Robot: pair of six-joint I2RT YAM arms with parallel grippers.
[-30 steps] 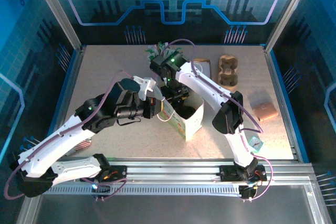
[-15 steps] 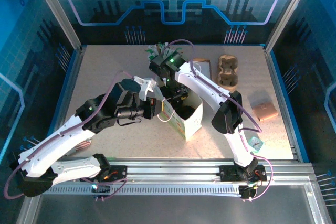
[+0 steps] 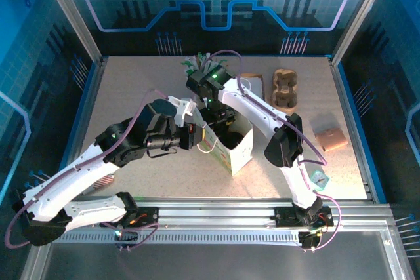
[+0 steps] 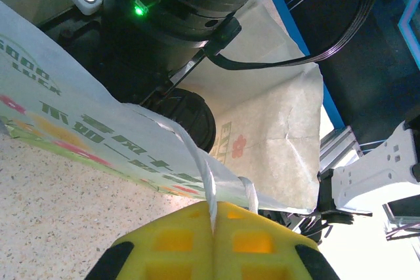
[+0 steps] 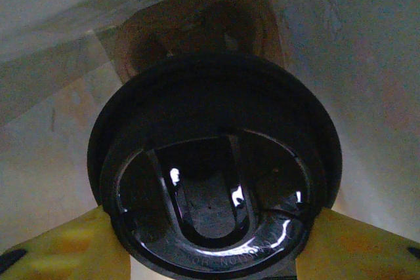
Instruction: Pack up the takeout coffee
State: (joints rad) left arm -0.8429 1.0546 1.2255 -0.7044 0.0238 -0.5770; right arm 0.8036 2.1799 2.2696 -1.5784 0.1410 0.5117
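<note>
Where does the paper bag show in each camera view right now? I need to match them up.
Top view: bag stands upright at picture centre.
Left wrist: its printed wall crosses the left, handle pinched in the left hand.
Right wrist: its pale inner walls surround the lid.
Shared landmark: the black lid, also mid-frame in the left wrist view.
</note>
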